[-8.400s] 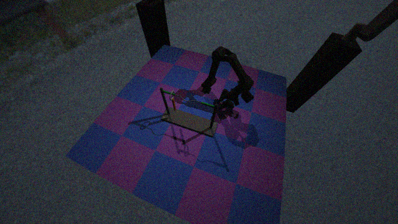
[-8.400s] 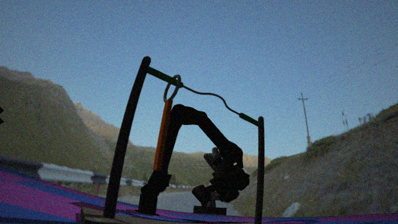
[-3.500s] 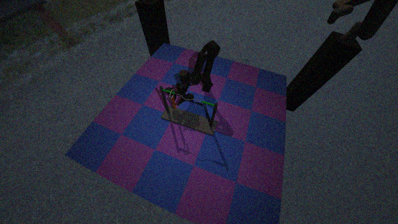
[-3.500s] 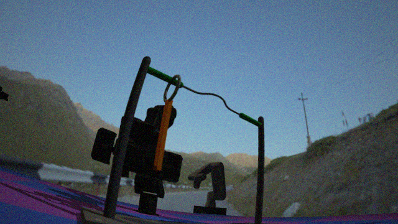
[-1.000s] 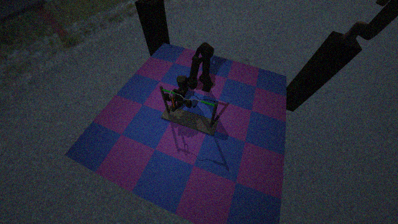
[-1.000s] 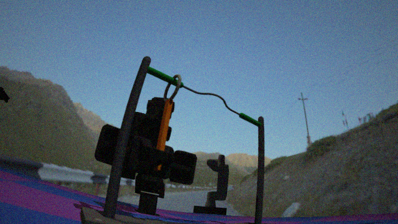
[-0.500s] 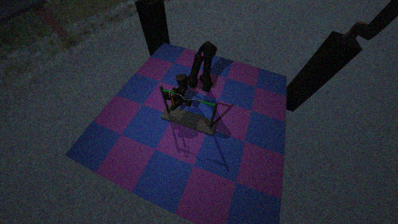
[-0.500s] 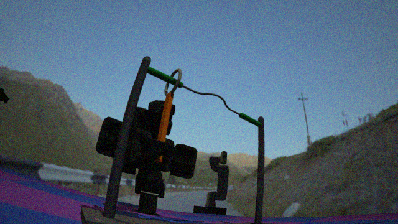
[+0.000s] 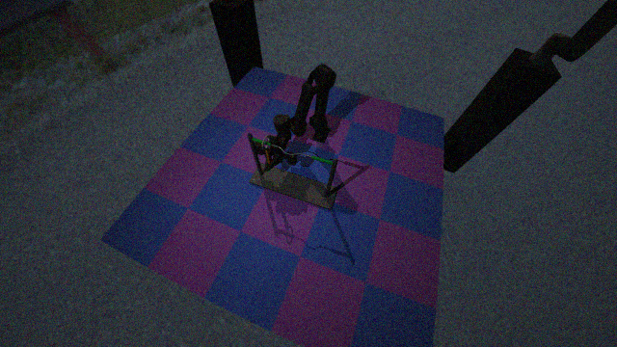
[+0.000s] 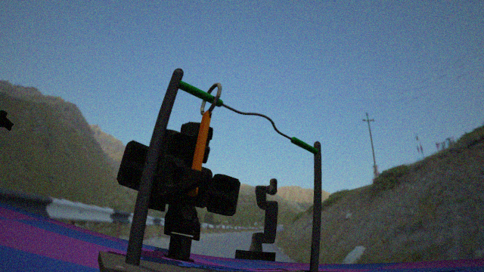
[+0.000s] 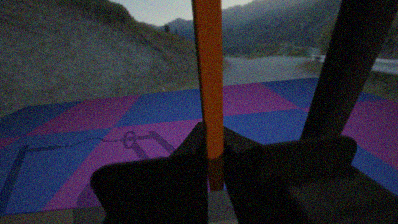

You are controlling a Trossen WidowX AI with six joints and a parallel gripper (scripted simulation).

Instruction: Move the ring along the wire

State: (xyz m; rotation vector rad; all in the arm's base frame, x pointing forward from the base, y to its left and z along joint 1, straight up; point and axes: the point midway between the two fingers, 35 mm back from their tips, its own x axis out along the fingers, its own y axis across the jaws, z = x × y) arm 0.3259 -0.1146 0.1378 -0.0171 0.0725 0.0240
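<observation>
The ring (image 10: 220, 91) hangs around the green part (image 10: 193, 91) (image 9: 257, 141) by the left post (image 10: 155, 159), near that part's inner end, with the wire through it. The orange handle (image 10: 201, 143) (image 11: 211, 75) (image 9: 268, 157) points down from it, slightly tilted. My gripper (image 11: 206, 126) (image 10: 195, 179) is shut on the handle's lower part. The thin grey wire (image 10: 258, 114) bends down to the other green part (image 10: 304, 146) (image 9: 324, 160) at the right post (image 10: 317, 208) (image 9: 332, 178). Whether the ring touches the green part is too small to tell.
Both posts stand on a base board (image 9: 299, 190) on the checkered mat (image 9: 260, 255). A post (image 11: 340, 65) rises close to the right of the fingers in the wrist view. The arm's upper links (image 9: 322, 77) stand behind the wire. Large dark blocks (image 9: 236, 39) stand beyond the mat.
</observation>
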